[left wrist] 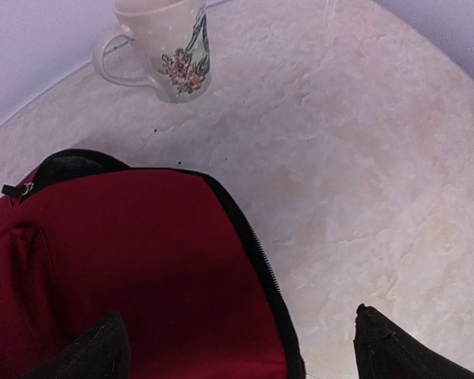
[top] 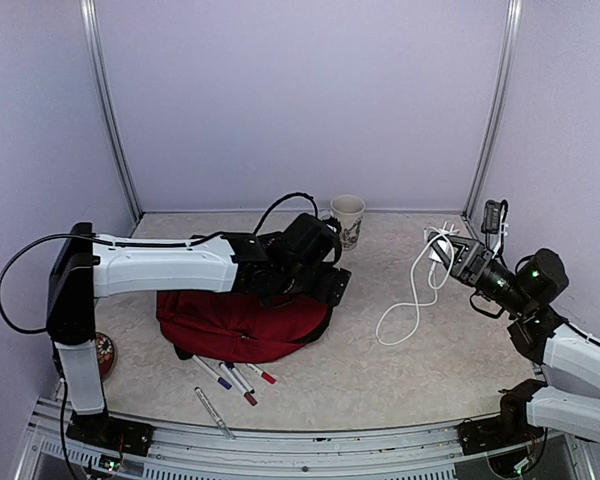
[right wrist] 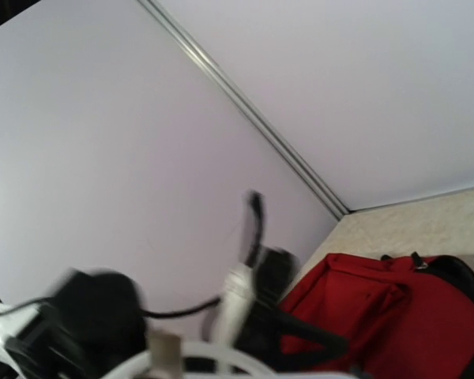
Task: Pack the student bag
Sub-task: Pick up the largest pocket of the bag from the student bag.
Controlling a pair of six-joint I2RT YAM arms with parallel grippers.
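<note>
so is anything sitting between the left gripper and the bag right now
Nothing visible does. The left gripper hangs open right over the student bag, bare red fabric below it. The mug stands beyond the bag near the back wall, and the white cable in the right gripper is off to the side.

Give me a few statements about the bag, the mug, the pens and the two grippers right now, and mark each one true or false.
1. The mug stands upright on the table beyond the student bag. True.
2. The left gripper is shut on a pen. False: it is open and empty, above the bag.
3. The pens are inside the bag. False: they lie on the table by its near edge.
4. The right gripper holds the white cable. True.
</note>
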